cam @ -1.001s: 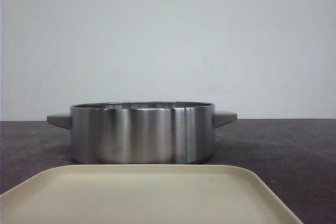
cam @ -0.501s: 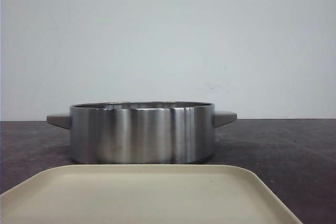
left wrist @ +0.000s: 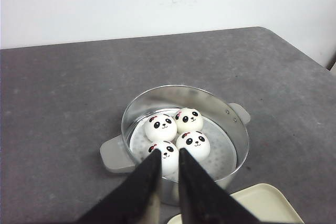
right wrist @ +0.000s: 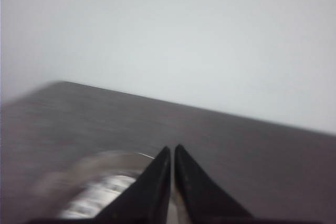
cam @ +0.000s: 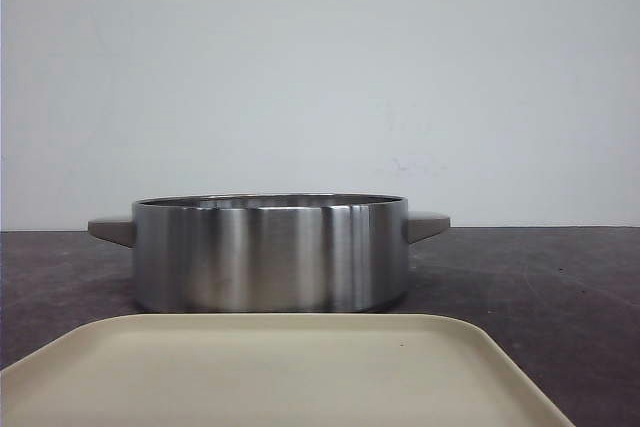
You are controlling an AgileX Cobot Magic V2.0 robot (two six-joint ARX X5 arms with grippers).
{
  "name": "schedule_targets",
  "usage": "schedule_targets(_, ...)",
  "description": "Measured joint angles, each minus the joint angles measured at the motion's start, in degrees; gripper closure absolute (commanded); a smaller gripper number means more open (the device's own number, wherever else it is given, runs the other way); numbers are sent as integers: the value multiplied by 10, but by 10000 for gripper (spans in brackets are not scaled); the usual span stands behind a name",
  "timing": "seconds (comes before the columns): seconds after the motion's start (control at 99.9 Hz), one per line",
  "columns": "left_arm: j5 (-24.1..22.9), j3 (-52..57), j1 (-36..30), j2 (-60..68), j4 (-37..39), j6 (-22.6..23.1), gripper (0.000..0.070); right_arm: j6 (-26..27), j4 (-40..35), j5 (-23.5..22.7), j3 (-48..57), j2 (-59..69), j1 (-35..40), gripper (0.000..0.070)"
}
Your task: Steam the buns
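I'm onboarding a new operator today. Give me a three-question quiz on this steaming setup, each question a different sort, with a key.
1. How many buns sit in the pot?
2. True or false: the cream tray holds a bun.
3. Multiple choice: the left gripper is A) clamped on a bun, B) above the pot holding nothing, C) resting on the tray.

Key: 1) four; 2) false; 3) B
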Motion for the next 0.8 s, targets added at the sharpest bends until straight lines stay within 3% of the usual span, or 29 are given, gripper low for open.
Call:
schedule_targets(0.07,0,0,0,0,0,0,683,-1,30,-7,-62,-44,-63,694)
schedule_targets(0.21,0,0,0,0,0,0,684,-16,154,-71,-231,-134,-190,694)
schedule_targets(0.28,0,0,0,0,0,0,683,-20,180,-90,-318,-188,-239,694)
schedule_targets(0.471,0,0,0,0,0,0,683,-23,174,-137,-476,-305,-298,694)
schedule_targets(0.591,0,0,0,0,0,0,683,-23,73,-151,-477,-339,-307,694)
schedule_targets(0.801,0,0,0,-1,0,0,683,-29,71,-144,-476,-353,-320,694)
